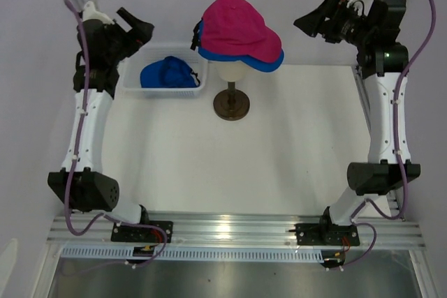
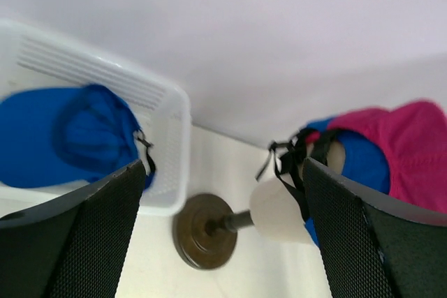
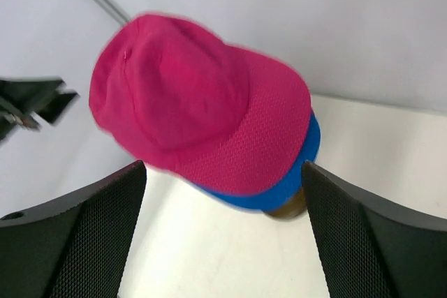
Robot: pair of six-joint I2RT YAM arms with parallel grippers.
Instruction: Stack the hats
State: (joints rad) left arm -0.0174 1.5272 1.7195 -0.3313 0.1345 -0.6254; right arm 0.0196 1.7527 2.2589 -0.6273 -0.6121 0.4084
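Gaping, empty: left tool (image 1: 138,24), right tool (image 1: 312,19). The pink cap (image 1: 234,22) tops a blue cap (image 1: 269,63) on the mannequin head (image 1: 230,73); spare blue cap (image 1: 167,73) lies in basket (image 1: 129,76). Best pinch its crown, lift clear, align brims.

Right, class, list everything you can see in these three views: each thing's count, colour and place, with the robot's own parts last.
white table: one, white, under everything
dark round-based stand: one, dark brown, far middle of the table
cream mannequin head: one, cream, on the stand
white plastic mesh basket: one, white, left of the stand
bright blue fabric cap in the basket: one, blue
bright blue fabric cap on the head: one, blue
magenta pink fabric cap: one, pink, atop that blue cap
left arm, right arm: two, white and black, table's near edge
left end effector: black, open, empty, raised by the basket
right end effector: black, open, empty, raised right of the head
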